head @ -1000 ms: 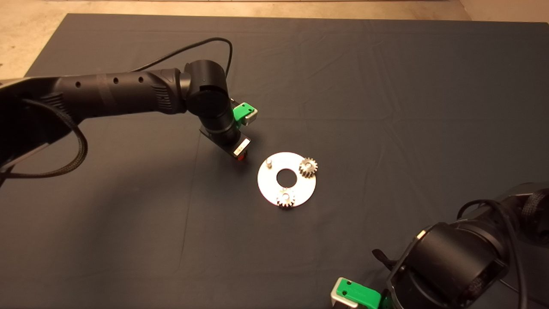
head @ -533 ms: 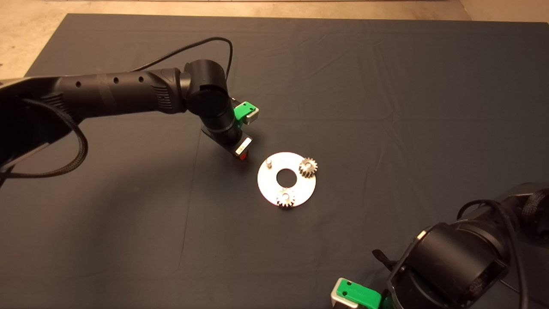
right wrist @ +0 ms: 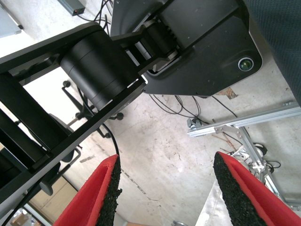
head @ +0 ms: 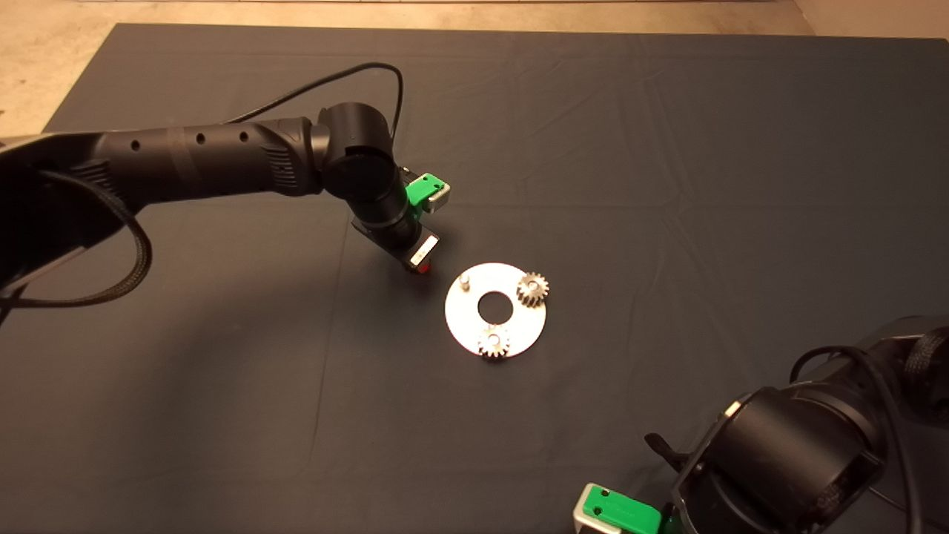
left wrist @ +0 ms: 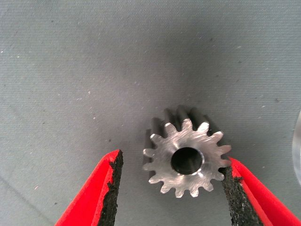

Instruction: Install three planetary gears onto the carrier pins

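The shiny round disc (head: 467,320) lies mid-mat with its carrier pins. Two planetary gears sit on pins: one at the disc's far right (head: 532,288), one at its near edge (head: 494,343). The far-left pin (head: 465,282) stands bare. My left gripper (head: 421,267) hangs just left of the disc, pointing down. In the left wrist view a third gear (left wrist: 187,157) lies flat on the mat between the open left gripper (left wrist: 173,160) fingers; one pad (left wrist: 235,193) touches its teeth, the other pad (left wrist: 110,183) stands apart. The head view hides this gear under the gripper.
My right gripper (head: 615,512) waits at the lower right edge of the mat, and the right gripper (right wrist: 164,160) is open with only floor, cables and the robot's base behind it. The mat's far edge and bare floor (head: 44,67) lie at the upper left.
The left gripper has shifted slightly right, toward the disc. The right arm has barely moved. Disc and the two seated gears have not moved.
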Motion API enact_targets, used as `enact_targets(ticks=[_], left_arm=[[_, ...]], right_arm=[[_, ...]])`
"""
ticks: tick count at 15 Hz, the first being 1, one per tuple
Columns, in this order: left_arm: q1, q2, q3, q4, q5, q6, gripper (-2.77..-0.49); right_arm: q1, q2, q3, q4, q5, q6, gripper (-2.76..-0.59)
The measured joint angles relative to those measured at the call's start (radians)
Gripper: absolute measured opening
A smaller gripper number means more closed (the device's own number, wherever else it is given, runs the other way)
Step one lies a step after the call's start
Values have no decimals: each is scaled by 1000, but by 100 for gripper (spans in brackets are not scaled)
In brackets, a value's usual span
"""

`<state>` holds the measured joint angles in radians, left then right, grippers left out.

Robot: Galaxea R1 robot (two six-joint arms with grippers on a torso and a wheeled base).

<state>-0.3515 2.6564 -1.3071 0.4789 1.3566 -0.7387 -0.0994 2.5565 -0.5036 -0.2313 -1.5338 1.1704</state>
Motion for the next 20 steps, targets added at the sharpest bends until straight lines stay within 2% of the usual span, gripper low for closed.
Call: enact_targets(ticks=[1,5,13,16,18,20], left_arm=[[0,0,0,0,-6,-6,-200],[2,-3,1,-1,-24,-10,-217],[5,-3,4,0,-24,-13,-235],[5,-2,14,-1,-11,-13,-240],[5,-2,28,-1,14,-13,-242],[5,-2,35,-3,32,-12,-246]], right_arm=[[0,0,0,0,0,0,-191],[0,-2,1,0,0,0,-191],[11,-3,1,0,0,0,-191],[12,-3,1,0,0,0,-191],[15,-6,1,0,0,-1,-191],[34,-18,1,0,-1,-2,-191]])
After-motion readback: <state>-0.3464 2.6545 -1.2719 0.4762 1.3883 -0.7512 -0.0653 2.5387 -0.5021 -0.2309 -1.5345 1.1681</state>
